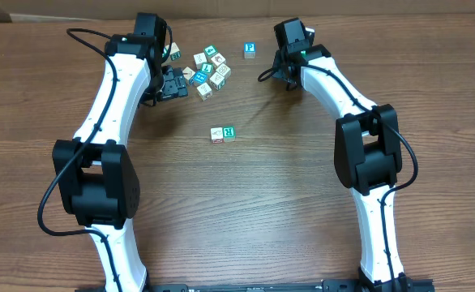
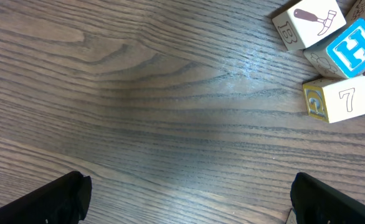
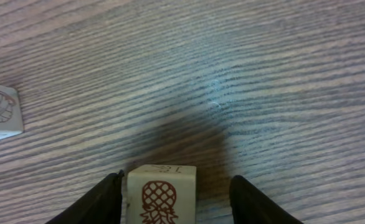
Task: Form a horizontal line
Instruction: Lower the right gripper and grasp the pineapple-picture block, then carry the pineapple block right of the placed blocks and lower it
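The line so far is two cubes at the table's middle: a red-marked cube [image 1: 217,135] touching a green-marked cube [image 1: 229,131], with bare wood all round them. Up near the far edge, the right gripper [image 3: 176,198] has a pale cube [image 3: 161,193] (brown pineapple drawing) between its jaws, one finger [image 3: 101,199] against its side; the other side's contact I cannot tell. The left gripper [image 2: 189,199] hangs wide open over bare table, beside the loose cluster of cubes [image 1: 207,71]. A lone teal cube [image 1: 250,50] sits apart.
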